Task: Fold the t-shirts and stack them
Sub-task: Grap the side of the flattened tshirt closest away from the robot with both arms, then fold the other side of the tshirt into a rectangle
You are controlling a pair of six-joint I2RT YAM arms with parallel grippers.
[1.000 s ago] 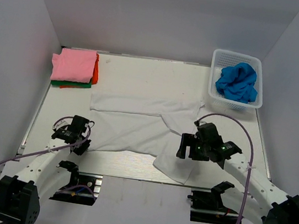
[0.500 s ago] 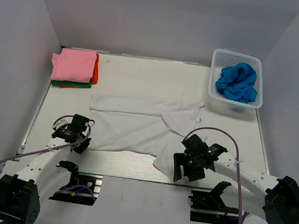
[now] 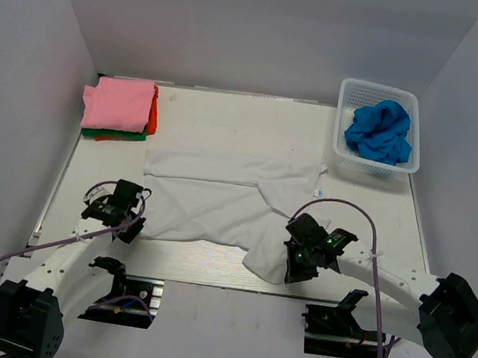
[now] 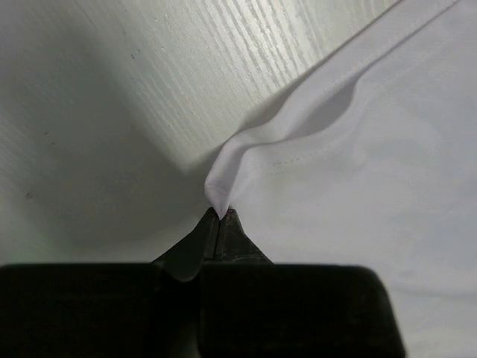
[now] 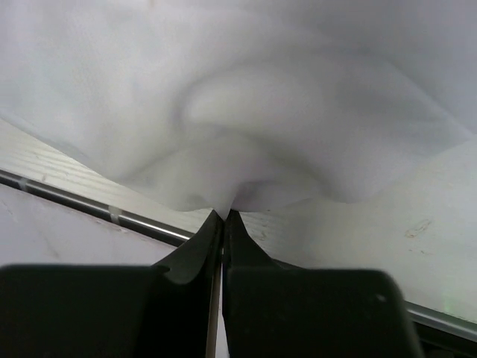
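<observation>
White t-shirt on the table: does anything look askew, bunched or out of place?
Yes. The white t-shirt lies crooked and rumpled. One part is bunched by the near edge of the table, where the right gripper pinches it. The left gripper pinches its left corner. The blue t-shirt sits crumpled, unfolded, in the basket.

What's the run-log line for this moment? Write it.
phase: grasp | left pincer: shut on white t-shirt edge | right pincer: shut on its near corner | blue t-shirt: in basket

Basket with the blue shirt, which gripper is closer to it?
Right. The right gripper grips the white t-shirt at the table's front edge, on the basket's side; the left gripper grips it across the table.
</observation>
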